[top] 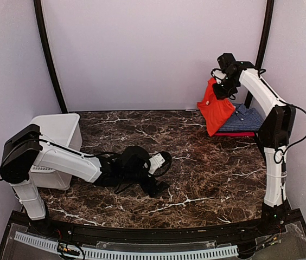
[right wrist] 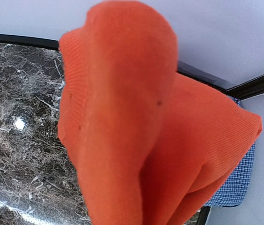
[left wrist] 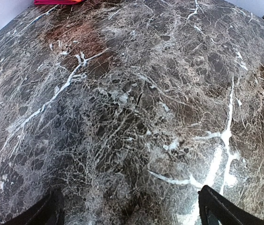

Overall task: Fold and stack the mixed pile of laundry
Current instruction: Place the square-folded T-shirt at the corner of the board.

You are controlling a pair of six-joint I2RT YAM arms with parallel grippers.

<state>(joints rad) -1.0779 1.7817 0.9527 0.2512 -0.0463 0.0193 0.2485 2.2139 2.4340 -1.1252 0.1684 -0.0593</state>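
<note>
The marble table [top: 196, 179] lies mostly bare, with a white basket [top: 61, 130] at its left edge. At the far right corner the checked shirt [top: 245, 119] lies folded flat, on top of a red folded cloth. Over it hangs the orange shirt [top: 215, 111], pinched shut in the raised right gripper [top: 222, 86], probably lifted so it drapes free before being set down. The left gripper [left wrist: 132, 206] waits low mid-table, jaws wide and empty.

No text, label, brand, number or sign can be read in any view. Nothing legible is seen on the orange shirt [top: 216, 111], the checked shirt [top: 245, 120], the basket [top: 61, 130] or the table [top: 207, 168].
</note>
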